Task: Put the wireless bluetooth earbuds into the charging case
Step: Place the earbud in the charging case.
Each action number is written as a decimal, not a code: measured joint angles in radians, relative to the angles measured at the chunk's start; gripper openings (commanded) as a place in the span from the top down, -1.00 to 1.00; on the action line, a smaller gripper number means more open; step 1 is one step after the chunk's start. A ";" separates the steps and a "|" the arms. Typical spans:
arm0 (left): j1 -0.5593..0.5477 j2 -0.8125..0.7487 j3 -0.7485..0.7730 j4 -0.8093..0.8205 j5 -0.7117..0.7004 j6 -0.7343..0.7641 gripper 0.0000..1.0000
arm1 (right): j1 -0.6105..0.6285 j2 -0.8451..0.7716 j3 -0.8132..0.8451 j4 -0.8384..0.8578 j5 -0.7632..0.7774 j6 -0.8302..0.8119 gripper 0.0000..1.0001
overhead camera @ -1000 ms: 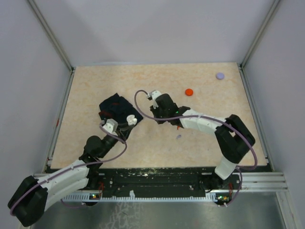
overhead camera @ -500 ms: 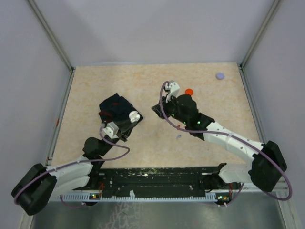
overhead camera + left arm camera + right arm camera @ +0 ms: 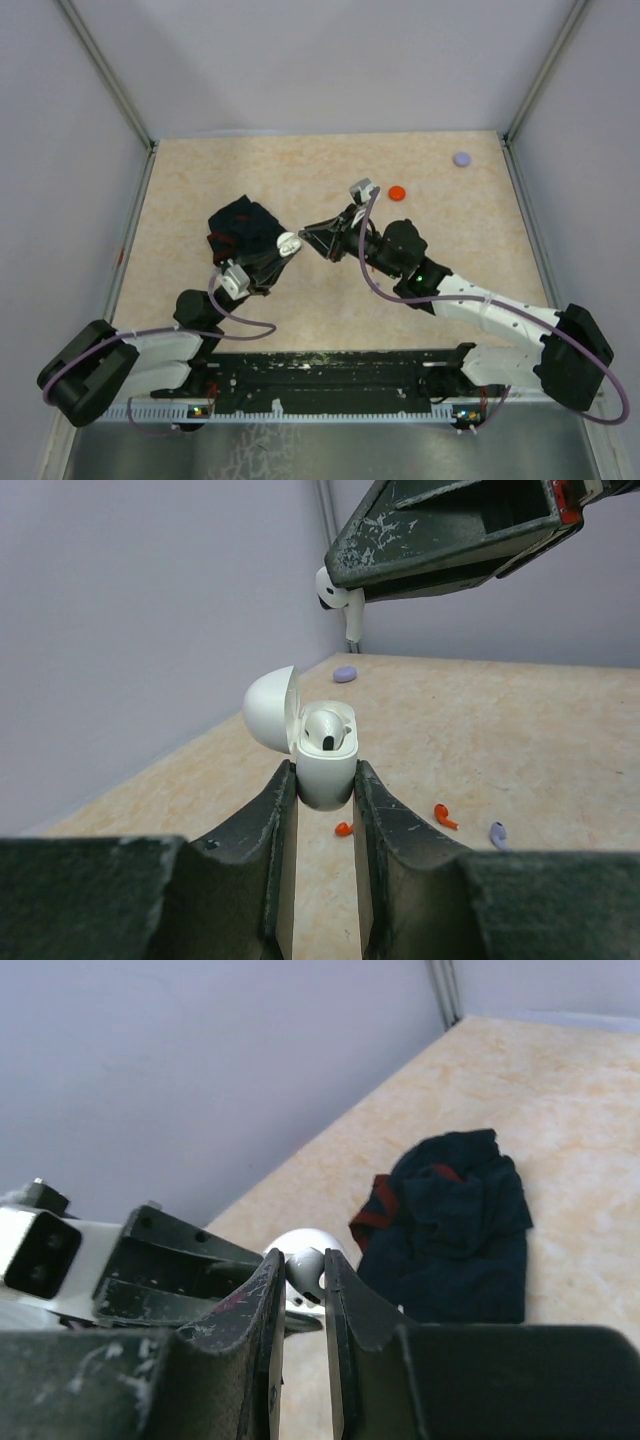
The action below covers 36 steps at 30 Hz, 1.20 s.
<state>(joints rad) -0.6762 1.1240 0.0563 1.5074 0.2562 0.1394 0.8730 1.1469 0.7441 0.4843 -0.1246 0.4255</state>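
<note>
Near the middle of the worktop (image 3: 220,170), the two arms meet tip to tip. The left hand (image 3: 325,790) is clenched on the lower body of a white charging case (image 3: 325,770) and holds it upright. Its lid (image 3: 268,710) is swung open to one side, and a white earbud (image 3: 326,730) sits in a slot inside. The right hand (image 3: 310,235) is closed on a second white earbud (image 3: 338,592), pinching it by the head with the stem pointing down. That earbud is near the open case but clear of it.

Loose on the worktop past the case lie a red earbud (image 3: 343,829), the other red earbud (image 3: 445,817) off to its right, and a lavender earbud (image 3: 497,831) just beside that one. Farther back, near the wall, rests a lavender disc (image 3: 344,674). From above, a red disc (image 3: 397,193) lies beyond the right arm, and a dark cloth (image 3: 238,222) sits crumpled beside the left hand.
</note>
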 measured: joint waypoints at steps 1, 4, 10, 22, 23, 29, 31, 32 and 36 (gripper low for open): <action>0.000 0.002 0.002 0.001 0.004 -0.001 1.00 | 0.003 0.000 -0.006 0.018 -0.007 0.009 0.65; 0.000 0.009 0.008 0.002 0.018 -0.004 1.00 | 0.009 0.000 -0.020 0.071 -0.030 0.033 0.65; 0.000 0.009 0.014 0.003 0.024 -0.020 1.00 | 0.011 0.001 -0.031 0.139 -0.069 0.066 0.65; 0.000 0.009 0.024 0.003 0.028 -0.064 1.00 | 0.011 0.048 -0.051 0.227 -0.119 0.110 0.65; 0.000 0.009 0.026 0.003 0.029 -0.068 1.00 | 0.011 0.055 -0.051 0.234 -0.122 0.114 0.64; 0.000 0.009 0.026 0.003 0.036 -0.087 1.00 | 0.015 0.077 -0.064 0.258 -0.130 0.127 0.64; 0.000 0.009 0.026 0.003 0.037 -0.091 1.00 | 0.015 0.083 -0.065 0.262 -0.131 0.129 0.64; 0.000 0.009 0.026 0.003 0.037 -0.093 1.00 | 0.015 0.085 -0.065 0.264 -0.131 0.129 0.64; 0.000 0.003 0.026 0.003 0.037 -0.098 1.00 | 0.016 0.086 -0.066 0.264 -0.128 0.129 0.64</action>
<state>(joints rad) -0.6762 1.1271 0.0822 1.5108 0.2928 0.0410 0.8886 1.2331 0.6785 0.7483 -0.2527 0.5541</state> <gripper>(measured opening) 0.297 0.185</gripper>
